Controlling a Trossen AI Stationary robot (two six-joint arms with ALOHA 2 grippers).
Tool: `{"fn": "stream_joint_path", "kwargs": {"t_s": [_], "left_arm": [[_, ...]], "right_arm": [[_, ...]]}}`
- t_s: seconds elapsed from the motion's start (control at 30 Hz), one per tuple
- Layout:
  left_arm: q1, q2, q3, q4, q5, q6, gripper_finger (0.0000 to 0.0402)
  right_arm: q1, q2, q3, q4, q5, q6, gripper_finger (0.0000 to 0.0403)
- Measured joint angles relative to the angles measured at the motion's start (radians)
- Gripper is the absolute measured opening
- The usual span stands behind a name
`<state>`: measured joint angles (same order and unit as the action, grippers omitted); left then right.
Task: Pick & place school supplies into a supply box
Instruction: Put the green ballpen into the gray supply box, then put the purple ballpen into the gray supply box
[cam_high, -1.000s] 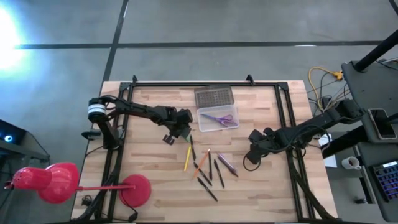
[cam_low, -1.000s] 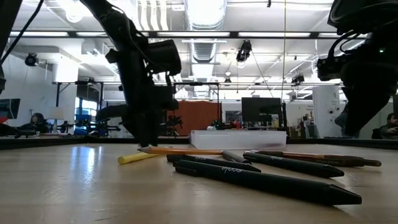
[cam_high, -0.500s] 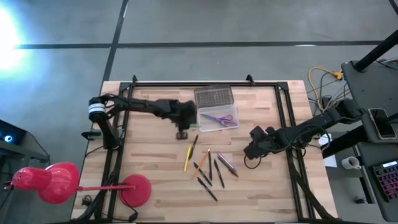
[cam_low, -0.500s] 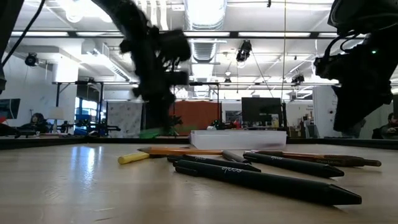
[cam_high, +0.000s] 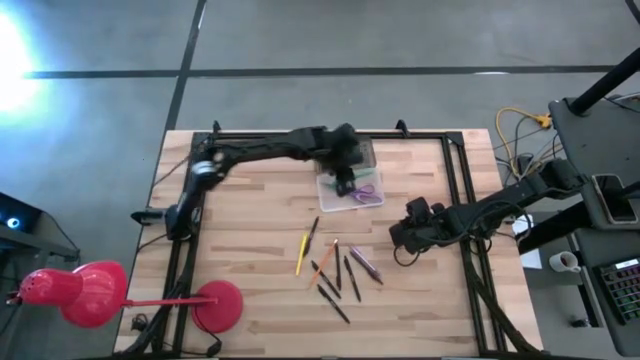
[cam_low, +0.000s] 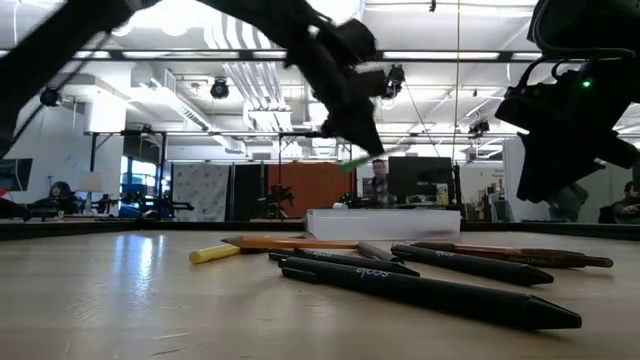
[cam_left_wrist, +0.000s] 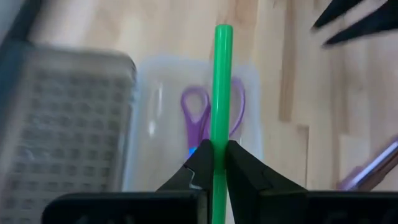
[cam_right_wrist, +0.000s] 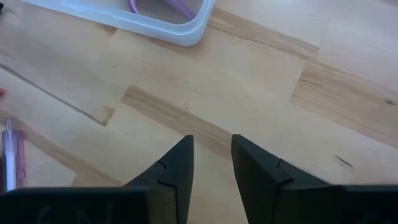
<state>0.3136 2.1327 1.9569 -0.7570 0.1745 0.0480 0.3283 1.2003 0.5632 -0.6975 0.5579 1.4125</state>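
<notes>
Clear plastic supply box (cam_left_wrist: 255, 106), wooden table (cam_right_wrist: 261, 81)

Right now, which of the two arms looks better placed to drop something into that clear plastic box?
The left. Its pincer grips a thin green pen right above the clear plastic box, where purple-handled scissors already lie. The right pincer hangs open and empty over bare wooden table, beside the box.

Green pen (cam_left_wrist: 222, 87) showing bright against dark left claw (cam_left_wrist: 213, 163). Supply box (cam_left_wrist: 151, 124) appearing clear, its lid (cam_left_wrist: 62, 124) grey with a ribbed grid pattern. Scissors (cam_left_wrist: 198, 118) inside showing purple handles. Desk (cam_high: 240, 270) displaying pale wood grain. Loose pens (cam_high: 335, 272) lying yellow, orange, purple and black.
</notes>
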Motion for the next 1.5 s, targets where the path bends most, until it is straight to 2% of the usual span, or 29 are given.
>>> {"fn": "stream_joint_path", "kwargs": {"t_s": [0.13,0.27,0.37,0.53,0.7,0.8,0.9,0.97,1.13,1.33,1.5], "left_arm": [[0.005,0.180,0.244,-0.214,0.000,0.015,0.0006],[0.020,0.286,0.402,-0.305,0.000,0.058,0.0002],[0.025,0.283,0.322,-0.273,-0.011,0.060,0.0004],[0.023,0.256,0.182,-0.297,-0.159,0.052,0.0004],[-0.002,0.081,0.065,-0.224,-0.164,0.048,0.0013],[-0.022,-0.065,-0.055,-0.124,-0.145,0.032,0.0014],[-0.040,-0.226,-0.234,0.001,-0.128,-0.032,0.0015],[-0.052,-0.338,-0.376,0.113,-0.113,-0.121,0.0015],[-0.096,-0.586,-0.760,0.405,-0.111,-0.382,0.0015],[-0.164,-0.829,-1.114,0.688,-0.152,-0.636,0.0015],[-0.216,-0.980,-1.303,0.826,-0.154,-0.750,0.0015]], "right_arm": [[0.001,0.000,0.000,-0.002,0.001,0.035,0.0092],[0.001,0.000,0.000,-0.001,0.013,0.031,0.0086],[0.001,0.000,0.000,-0.003,0.025,0.023,0.0082],[0.001,0.000,-0.002,-0.005,0.025,0.008,0.0079],[0.001,0.000,-0.001,0.008,0.019,-0.116,0.0086],[-0.001,0.000,-0.001,0.056,-0.037,-0.253,0.0089],[-0.020,0.012,-0.005,0.149,-0.159,-0.430,0.0088],[-0.045,0.030,-0.008,0.204,-0.234,-0.512,0.0087],[-0.108,0.081,0.015,0.292,-0.347,-0.684,0.0091],[-0.129,0.169,0.104,0.298,-0.434,-0.709,0.0105],[-0.112,0.322,0.221,0.288,-0.435,-0.623,0.0114]]}}
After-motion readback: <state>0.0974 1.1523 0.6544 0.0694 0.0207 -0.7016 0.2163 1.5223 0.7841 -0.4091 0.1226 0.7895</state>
